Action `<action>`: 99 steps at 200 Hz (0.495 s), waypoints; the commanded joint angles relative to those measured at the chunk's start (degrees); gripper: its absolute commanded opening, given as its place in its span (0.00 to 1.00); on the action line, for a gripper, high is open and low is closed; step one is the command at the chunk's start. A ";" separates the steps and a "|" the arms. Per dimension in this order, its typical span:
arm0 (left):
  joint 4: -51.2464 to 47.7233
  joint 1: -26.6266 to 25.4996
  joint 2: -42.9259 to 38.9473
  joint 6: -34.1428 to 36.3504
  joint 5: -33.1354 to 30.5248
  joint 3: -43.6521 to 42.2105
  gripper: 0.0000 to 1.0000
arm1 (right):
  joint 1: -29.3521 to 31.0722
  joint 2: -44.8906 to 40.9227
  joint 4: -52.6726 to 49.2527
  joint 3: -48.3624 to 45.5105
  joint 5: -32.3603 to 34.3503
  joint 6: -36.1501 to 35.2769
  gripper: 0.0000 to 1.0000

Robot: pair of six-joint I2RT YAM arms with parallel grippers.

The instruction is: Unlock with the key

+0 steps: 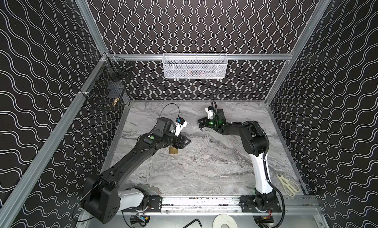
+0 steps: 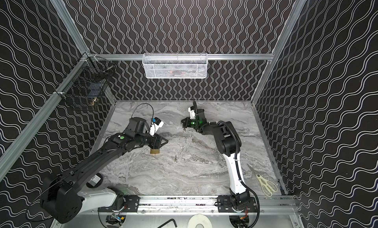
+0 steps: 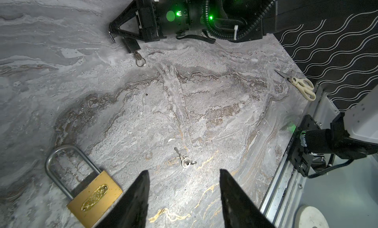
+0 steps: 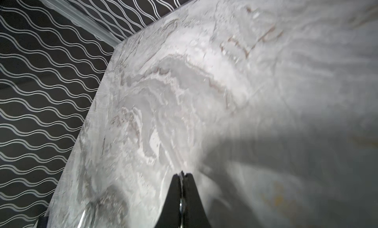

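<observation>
1. Scissors (image 1: 288, 185) lie at the near right edge of the desk (image 1: 225, 171), well apart from everything else.
2. The loose key (image 3: 184, 159) lies flat on the desk between the two arms. Its thin end points to the back wall and its ring end points to the front.
3. The brass lock (image 3: 95, 196) lies flat just left of the loose key, not touching it. Its loop looks shut.
4. The left gripper (image 3: 183, 171) hangs over the brass lock. Its fingers are spread and hold nothing. The loose key lies just ahead of it, in line with the gap. This gripper is much nearer to the loose key than the right one, so I think it should pick it up.
5. Farther back, the right gripper (image 3: 111, 33) is pressed together on the metal loop of a black lock (image 3: 131, 45). A hanging key (image 3: 139, 57) with a ring sticks out of its bottom.
6. Farthest away, a black basket (image 1: 102, 94) on the left wall holds a brass thing (image 1: 115, 102); I cannot tell what it is. A white basket (image 1: 180, 72) on the back rail holds something dark and reddish, too dim to name.
</observation>
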 commanded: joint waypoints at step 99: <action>0.66 0.91 -1.59 0.70 2.01 -0.27 0.58 | -1.16 0.20 -8.42 3.28 2.80 -2.33 0.36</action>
